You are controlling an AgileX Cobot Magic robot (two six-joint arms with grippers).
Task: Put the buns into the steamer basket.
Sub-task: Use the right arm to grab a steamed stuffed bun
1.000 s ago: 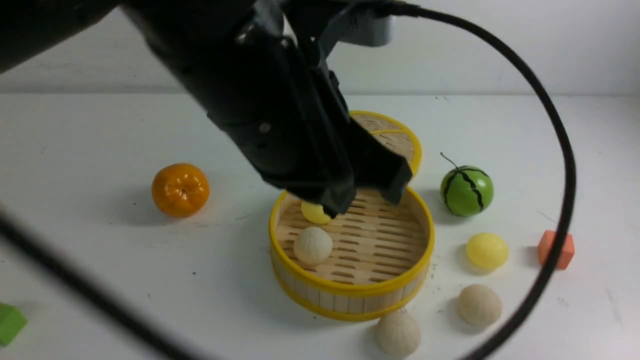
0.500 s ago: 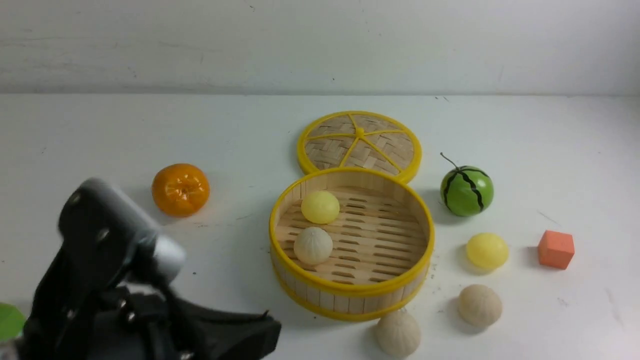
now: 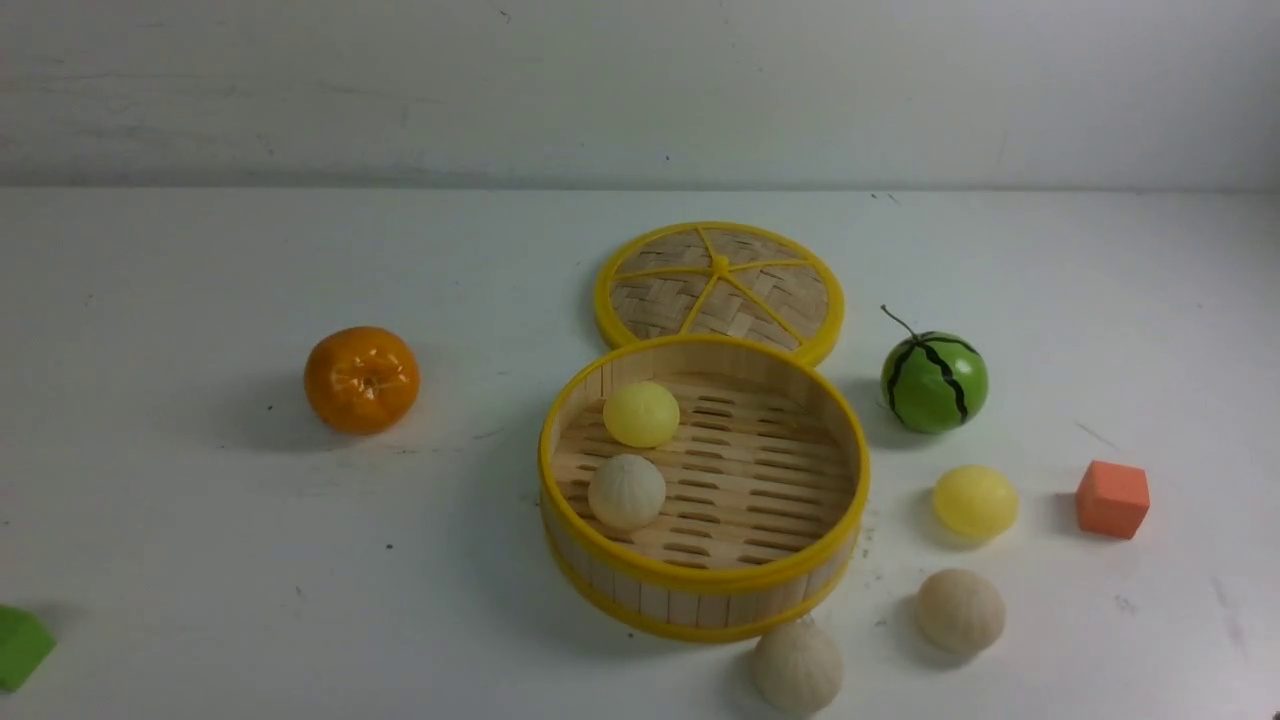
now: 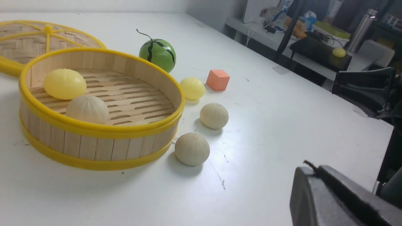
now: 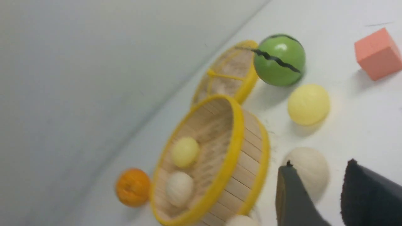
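The steamer basket (image 3: 700,585) stands mid-table. Inside it lie a pale yellow bun (image 3: 641,414) and a pleated beige bun (image 3: 626,491). Outside, to its right, are a yellow bun (image 3: 975,501) and a beige bun (image 3: 960,610). Another beige bun (image 3: 797,667) lies at the basket's front. Neither gripper shows in the front view. In the right wrist view my right gripper (image 5: 320,164) is open and empty, some way back from a beige bun (image 5: 309,169) seen between its fingers. My left gripper (image 4: 314,168) looks shut and empty, off to the side of the basket (image 4: 94,131).
The flat woven lid (image 3: 720,285) lies behind the basket. A tangerine (image 3: 361,379) sits at the left and a watermelon ball (image 3: 934,381) at the right. An orange cube (image 3: 1112,498) is at far right, a green block (image 3: 18,645) at front left.
My left arm has drawn back from over the basket, down to the front left, and out of the front view. The yellow bun stays in the basket.
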